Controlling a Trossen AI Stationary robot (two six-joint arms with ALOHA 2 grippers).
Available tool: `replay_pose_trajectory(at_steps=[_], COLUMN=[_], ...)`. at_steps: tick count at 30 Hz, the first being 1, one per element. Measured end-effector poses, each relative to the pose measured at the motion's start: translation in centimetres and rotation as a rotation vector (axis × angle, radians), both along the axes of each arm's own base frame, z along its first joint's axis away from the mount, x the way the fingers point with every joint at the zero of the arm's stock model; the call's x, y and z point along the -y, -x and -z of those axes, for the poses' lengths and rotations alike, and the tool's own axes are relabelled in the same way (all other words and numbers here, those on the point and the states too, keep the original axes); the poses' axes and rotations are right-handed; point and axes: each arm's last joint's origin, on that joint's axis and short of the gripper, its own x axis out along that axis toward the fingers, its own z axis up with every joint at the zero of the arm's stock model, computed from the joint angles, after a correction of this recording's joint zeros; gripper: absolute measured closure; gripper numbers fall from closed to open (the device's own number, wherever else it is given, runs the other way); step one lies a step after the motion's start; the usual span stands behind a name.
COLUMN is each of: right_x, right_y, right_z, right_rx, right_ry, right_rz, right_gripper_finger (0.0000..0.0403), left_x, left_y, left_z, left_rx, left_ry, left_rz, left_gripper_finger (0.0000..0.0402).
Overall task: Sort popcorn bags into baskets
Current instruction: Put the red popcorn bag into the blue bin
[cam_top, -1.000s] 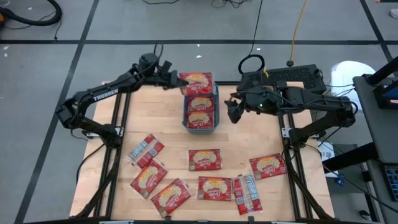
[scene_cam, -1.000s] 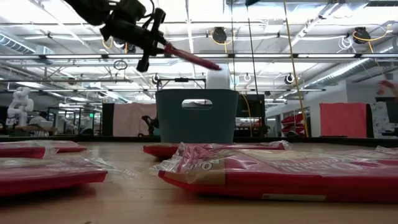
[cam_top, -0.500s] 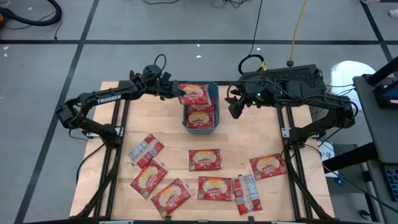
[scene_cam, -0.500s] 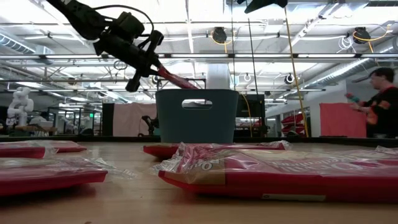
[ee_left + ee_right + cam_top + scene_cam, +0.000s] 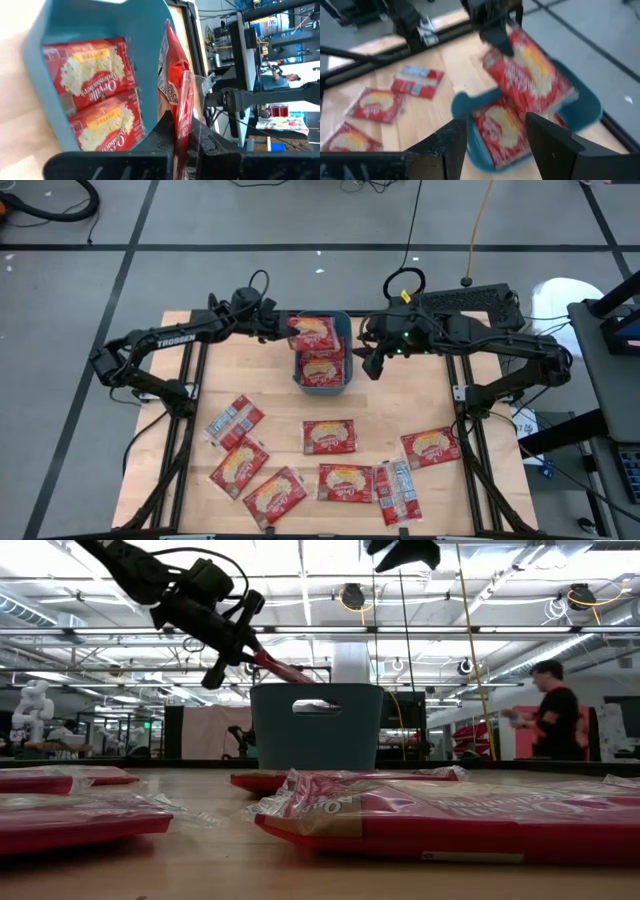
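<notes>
High view: we log a wooden table (image 5: 190,390), both arms, one teal bin (image 5: 347,348) at the far middle.
Left gripper (image 5: 280,330): over the bin's far left corner, fingers pinched shut on one edge of a red bag (image 5: 314,332); since half a second ago we see almost no shift.
Held bag: picture side up, tilted over the bin's far end, its lower end just below the rim and only partly inside; a second ago it sat higher and farther back.
Bin contents: we count at least two bags lying flat, picture up, in the left wrist view (image 5: 97,92).
Right gripper (image 5: 372,360): hovering just right of the bin, fingers apart, holding nothing; it has drifted slightly toward the bin since the last frame.
Loose bags: seven on the near half of the table; two show silvery backs (image 5: 234,421) (image 5: 397,489), the rest lie picture up.
Low view: we note a person (image 5: 547,710) in the room behind, now farther left than half a second ago.
</notes>
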Motion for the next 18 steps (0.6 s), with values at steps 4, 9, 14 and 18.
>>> replay_pose_trajectory(at_steps=[4,9,14,18], right_x=[0.0,0.0,0.0,0.0], right_y=[-0.3,-0.3,-0.3,-0.1], right_z=[0.1,0.1,0.1,0.4], right_rx=[0.034,0.033,0.031,-0.007], right_ry=[0.012,0.011,0.011,0.006], right_rz=[-0.004,-0.005,-0.005,-0.005], right_gripper_finger=[0.0211,0.0211,0.0211,0.0211], left_x=[0.4,0.5,0.5,0.7], left_y=[-0.5,-1.2,-1.0,-0.7], left_z=[-0.3,-1.7,-1.1,-0.3], left_rx=[0.044,0.179,0.121,0.031], left_ry=[0.08,0.073,0.076,0.069], left_rz=[-0.026,-0.035,-0.048,-0.038], left_gripper_finger=[0.0378,0.0379,0.039,0.038])
